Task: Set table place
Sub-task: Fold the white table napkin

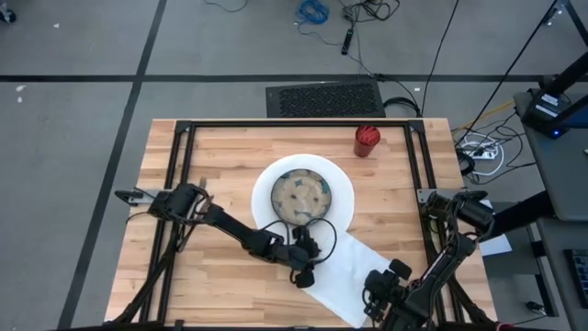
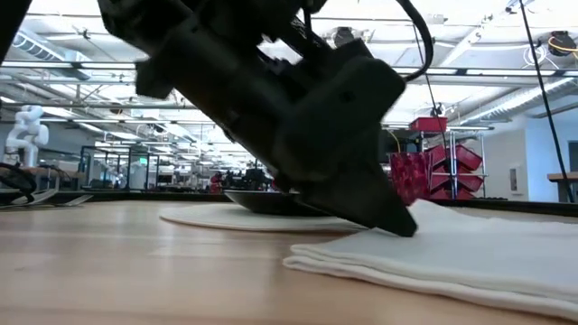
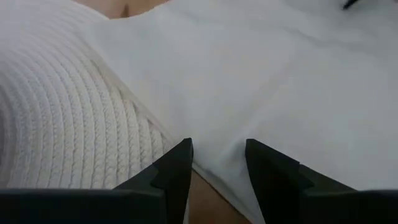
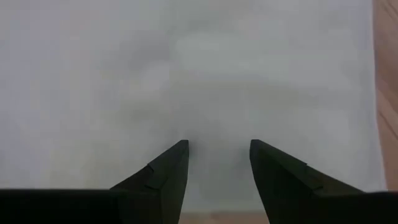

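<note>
High view: the table [image 1: 230, 147] fills the middle of the picture, its black frame around the wood planks. A round white placemat [image 1: 342, 198] lies at its centre with a dark plate [image 1: 300, 198] on it; a red cup [image 1: 367, 141] stands apart toward the far edge. A white napkin [image 1: 344, 276] lies at the near edge, beside the placemat. The left gripper [image 1: 303, 273] sits at the napkin's left corner; the right gripper [image 1: 377, 292] is over the napkin's near right part. Low view: the left gripper [image 2: 402, 221] points down with its tip on the folded napkin [image 2: 470, 248]. Left wrist view: the fingers [image 3: 174, 171] stand apart over the napkin's edge, next to the woven placemat [image 3: 62, 124], gripping nothing. Right wrist view: the fingers [image 4: 168, 168] stand apart above the napkin [image 4: 186, 74], holding nothing.
</note>
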Action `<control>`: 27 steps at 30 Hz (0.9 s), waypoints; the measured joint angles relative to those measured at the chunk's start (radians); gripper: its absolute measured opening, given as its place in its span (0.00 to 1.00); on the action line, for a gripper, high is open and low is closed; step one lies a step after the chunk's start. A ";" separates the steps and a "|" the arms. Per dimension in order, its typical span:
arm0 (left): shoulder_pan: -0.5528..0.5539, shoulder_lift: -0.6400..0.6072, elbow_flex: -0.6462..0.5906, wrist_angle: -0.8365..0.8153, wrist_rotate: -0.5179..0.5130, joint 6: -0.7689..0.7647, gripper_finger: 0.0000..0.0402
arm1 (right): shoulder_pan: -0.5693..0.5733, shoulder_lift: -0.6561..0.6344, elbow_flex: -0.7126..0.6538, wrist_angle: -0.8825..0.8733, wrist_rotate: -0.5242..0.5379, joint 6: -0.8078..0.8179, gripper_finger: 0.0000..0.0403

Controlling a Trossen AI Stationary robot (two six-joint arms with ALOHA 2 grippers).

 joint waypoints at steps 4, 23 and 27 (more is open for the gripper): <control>-0.013 -0.053 -0.004 -0.029 -0.009 0.015 0.35 | 0.000 -0.023 0.008 0.008 0.011 -0.005 0.40; -0.017 0.026 -0.001 0.203 -0.028 0.025 0.35 | -0.022 -0.037 -0.053 0.071 0.387 0.012 0.40; -0.012 0.050 -0.001 0.179 -0.032 0.018 0.35 | -0.061 -0.034 -0.117 0.207 0.404 -0.072 0.40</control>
